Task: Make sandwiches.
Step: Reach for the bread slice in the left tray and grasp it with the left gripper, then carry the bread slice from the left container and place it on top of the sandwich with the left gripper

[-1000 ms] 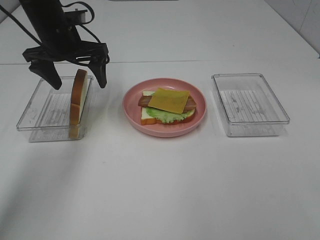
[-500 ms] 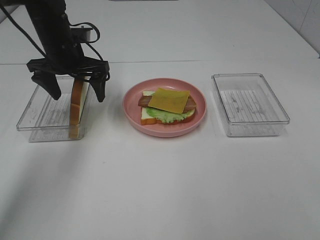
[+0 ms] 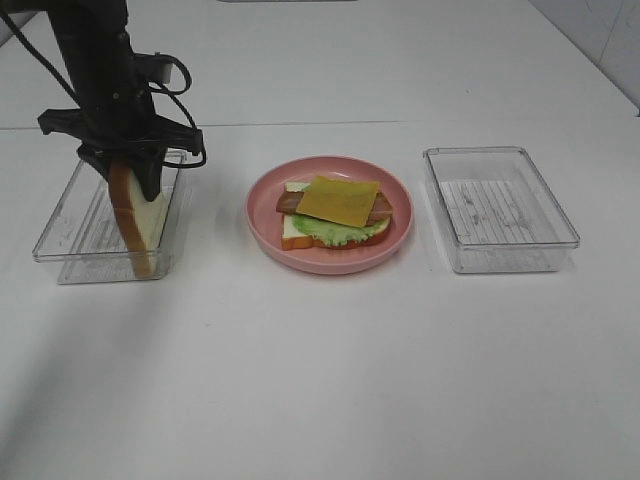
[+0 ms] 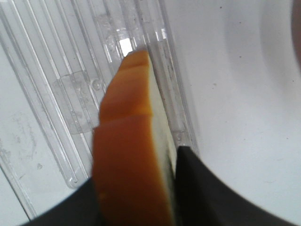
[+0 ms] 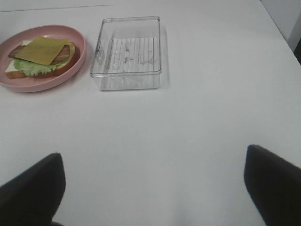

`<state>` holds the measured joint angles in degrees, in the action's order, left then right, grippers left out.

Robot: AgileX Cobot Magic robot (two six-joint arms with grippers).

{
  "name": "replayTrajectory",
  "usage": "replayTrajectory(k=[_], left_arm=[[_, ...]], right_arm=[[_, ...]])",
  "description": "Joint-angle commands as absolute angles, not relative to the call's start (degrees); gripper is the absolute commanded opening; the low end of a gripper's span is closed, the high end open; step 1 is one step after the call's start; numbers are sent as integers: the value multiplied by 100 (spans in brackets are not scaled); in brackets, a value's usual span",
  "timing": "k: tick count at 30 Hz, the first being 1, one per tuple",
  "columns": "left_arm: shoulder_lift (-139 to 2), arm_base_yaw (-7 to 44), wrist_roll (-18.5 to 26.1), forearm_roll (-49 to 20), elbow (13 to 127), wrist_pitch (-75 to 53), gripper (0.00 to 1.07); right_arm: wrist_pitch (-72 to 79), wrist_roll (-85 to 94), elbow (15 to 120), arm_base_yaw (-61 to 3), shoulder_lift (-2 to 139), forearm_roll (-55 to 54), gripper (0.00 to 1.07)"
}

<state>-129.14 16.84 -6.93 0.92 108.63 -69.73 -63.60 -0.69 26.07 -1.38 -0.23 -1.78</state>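
An open sandwich lies on the pink plate (image 3: pixel 330 262): a white bread slice (image 3: pixel 292 233), green lettuce (image 3: pixel 335 233), reddish-brown bacon (image 3: pixel 285 203) and a yellow cheese slice (image 3: pixel 338 200) on top. It also shows in the right wrist view, cheese (image 5: pixel 42 49) uppermost. The second bread slice (image 3: pixel 135 215) stands on edge, tilted, in the left clear tray (image 3: pixel 70 220). My left gripper (image 3: pixel 125 165) is shut on its upper part. The left wrist view shows the slice's orange crust (image 4: pixel 127 155) between the dark fingers (image 4: pixel 207 193). My right gripper (image 5: pixel 150 188) is open and empty over bare table.
An empty clear tray (image 3: pixel 500 210) stands right of the plate; it also shows in the right wrist view (image 5: pixel 127 52). The left tray's ribbed floor (image 4: pixel 70 70) lies under the held slice. The table is white, with its far edge behind the trays.
My left gripper came down around the upright bread slice and closed on it. The slice now leans instead of standing straight. Plate and right tray have not moved.
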Motion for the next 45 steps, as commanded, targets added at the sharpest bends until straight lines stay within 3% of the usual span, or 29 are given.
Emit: replayTrajectory(k=[1, 9, 13, 24, 31, 39, 41, 43, 44, 45], left_arm=[[-12914, 1696, -699, 166, 10829, -7563, 0], [-12914, 1702, -705, 166, 10829, -7563, 0], [-12914, 1702, -1192, 143, 10829, -7563, 0], [-12594, 1673, -808, 138, 10829, -7563, 0], [-11826, 1673, -825, 103, 10829, -7557, 0], [-11144, 1673, -802, -607, 10835, -7408, 0], [-11161, 1673, -768, -1003, 10852, -7305, 0], [-11287, 1673, -418, -1851, 10852, -6967, 0], [-11287, 1673, -418, -1851, 10852, -6967, 0], [-11362, 1673, -115, -2527, 10852, -6663, 0]], right_arm=[[-6303, -52, 2590, -109, -143, -201, 96], [-6303, -52, 2590, -109, -143, -201, 96], [-6303, -52, 2590, -109, -143, -201, 96], [-6303, -52, 2590, -109, -143, -201, 96], [-6303, -52, 2590, -109, -143, -201, 96], [-6303, -52, 2590, -109, -143, -201, 96], [-6303, -52, 2590, -109, -143, -201, 96], [-6303, -52, 2590, -109, -143, -201, 96], [-6303, -52, 2590, -109, -143, -201, 96], [-6303, -52, 2590, -109, -143, -201, 96]])
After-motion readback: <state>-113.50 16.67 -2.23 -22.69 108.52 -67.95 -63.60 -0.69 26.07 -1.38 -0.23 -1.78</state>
